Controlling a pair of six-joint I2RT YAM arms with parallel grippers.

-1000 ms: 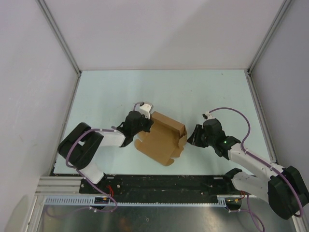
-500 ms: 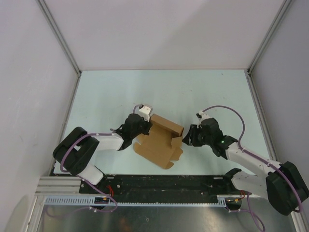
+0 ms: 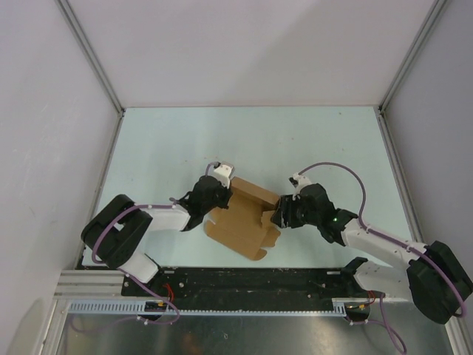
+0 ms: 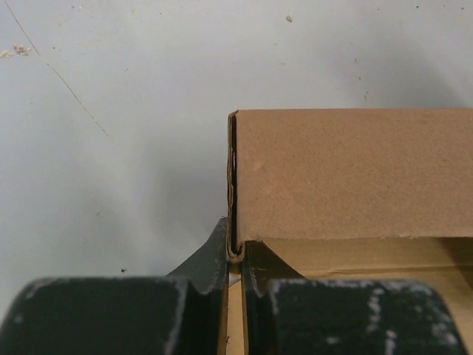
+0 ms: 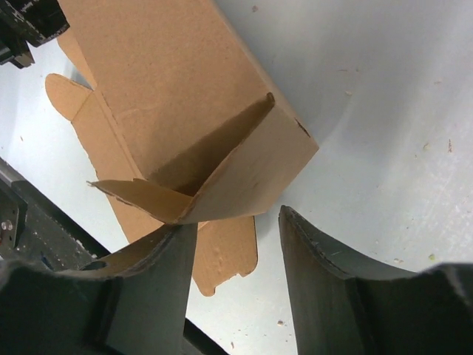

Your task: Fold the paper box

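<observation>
Pale blue-green tabletop (image 3: 170, 140), enclosed on three sides by plain white walls (image 3: 251, 52) with grey metal corner posts (image 3: 92, 59); black mounting strip (image 3: 251, 285) along the near edge, carrying both arm bases.

Item 1: plain brown cardboard paper box (image 3: 244, 218), die-cut and partly folded. It sits on the tabletop at the front centre, between the two grippers and turned at an angle to the table edges. The far long wall stands raised. The base panel lies open toward the near edge, with rounded tabs along its border. The right wrist view shows an end flap folded inward at the box's (image 5: 170, 96) right corner, with a lower tab lying flat on the surface beneath it.

Item 2: left gripper (image 3: 214, 194), black, two fingers, at the box's left end. The left wrist view shows the gripper (image 4: 235, 255) clenched on the doubled edge of the upright cardboard wall (image 4: 347, 174), the board pinched thin between the fingertips.

Item 3: right gripper (image 3: 279, 213), black, two fingers, at the box's right corner. The right wrist view shows the gripper (image 5: 236, 222) released, its jaws standing apart with bare tabletop visible in the gap. The folded corner sits just ahead of the fingertips, its lower edge close over one finger; whether they touch cannot be told.
</observation>
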